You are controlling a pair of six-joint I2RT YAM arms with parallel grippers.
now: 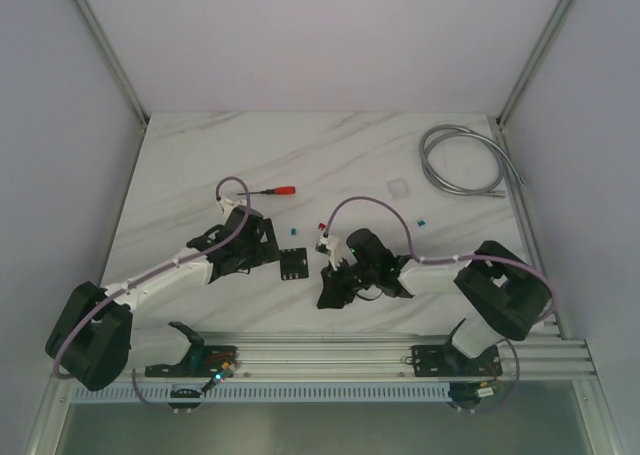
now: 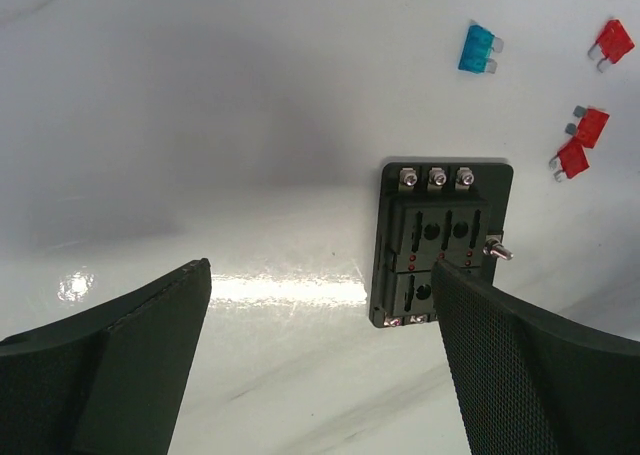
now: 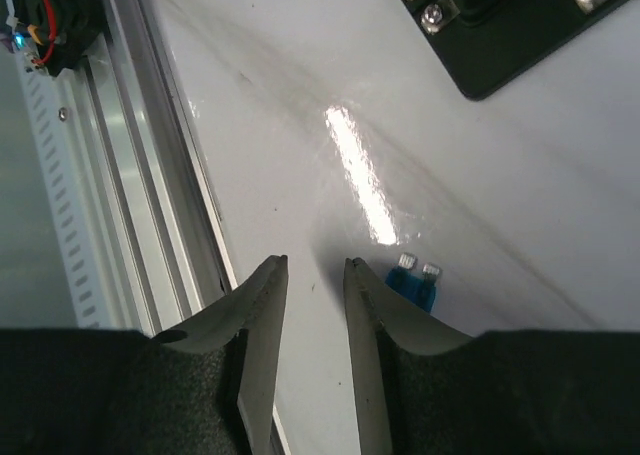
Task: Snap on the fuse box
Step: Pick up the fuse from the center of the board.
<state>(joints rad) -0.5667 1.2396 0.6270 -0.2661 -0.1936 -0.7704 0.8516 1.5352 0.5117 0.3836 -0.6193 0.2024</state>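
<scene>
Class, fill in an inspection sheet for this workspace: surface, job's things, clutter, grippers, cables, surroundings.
Surface: white marbled table, glossy.
Job's things: fuse box flat on the table, untouched.
Clutter: red fuses; blue fuse beside the right gripper's finger; screwdriver; clear lid.
Grippers: left gripper wide open, empty; right gripper narrow gap, empty.
Cables: grey coil far right; purple cables on both arms.
Surroundings: plain walls; aluminium rail at near edge.

open tabletop (image 2: 200, 125) beside the fuse box (image 2: 440, 235); loose fuses (image 2: 590, 130) lie just beyond.
</scene>
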